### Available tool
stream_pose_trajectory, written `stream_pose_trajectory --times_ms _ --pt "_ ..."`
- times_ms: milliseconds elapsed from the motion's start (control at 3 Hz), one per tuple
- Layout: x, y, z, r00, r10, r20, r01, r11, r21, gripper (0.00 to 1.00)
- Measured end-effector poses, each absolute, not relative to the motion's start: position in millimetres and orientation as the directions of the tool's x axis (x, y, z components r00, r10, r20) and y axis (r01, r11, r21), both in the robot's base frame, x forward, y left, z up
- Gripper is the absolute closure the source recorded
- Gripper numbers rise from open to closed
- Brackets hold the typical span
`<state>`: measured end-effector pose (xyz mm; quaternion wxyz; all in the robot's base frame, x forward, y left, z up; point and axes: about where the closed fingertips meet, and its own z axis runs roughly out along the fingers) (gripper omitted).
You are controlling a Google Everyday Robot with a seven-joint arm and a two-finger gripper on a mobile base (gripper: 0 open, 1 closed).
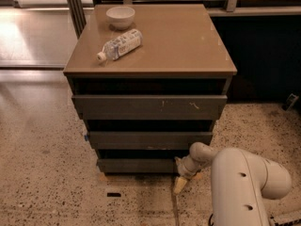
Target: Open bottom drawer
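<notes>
The bottom drawer (138,165) is the lowest, narrowest dark grey front of the three-drawer cabinet, plain and handleless. It sits nearly flush, with a dark gap above it. My gripper (182,173) is at the drawer's right end, close to the floor, at the tip of my white arm (244,182). One pale finger (180,184) points down toward the floor just in front of the drawer's right corner. The rest of the gripper is tucked against the drawer front and partly hidden.
The middle drawer (148,139) has a blue speck at its left end. The top drawer (148,106) is widest, with pale scratches. A white bowl (120,17) and a lying plastic bottle (119,44) rest on the brown top (188,36). Speckled floor surrounds the cabinet.
</notes>
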<state>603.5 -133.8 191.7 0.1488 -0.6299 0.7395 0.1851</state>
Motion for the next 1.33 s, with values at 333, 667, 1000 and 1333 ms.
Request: stream_pose_trajectory --times_ms 333,667,1000,1333 --pt "604.6 -133.3 194.8 -0.161 -0.877 -0.453 -0.987 0.136 0.086 0.00" --pt "607.5 -132.1 195.5 -0.156 -0.878 -0.452 -0.988 0.132 0.085 0.00" --pt "612.6 -131.2 194.7 -0.156 -0.880 -0.449 -0.987 0.129 0.091 0.00" --pt "613.7 -128.7 196.4 -0.148 -0.883 -0.446 -0.989 0.122 0.088 0.00"
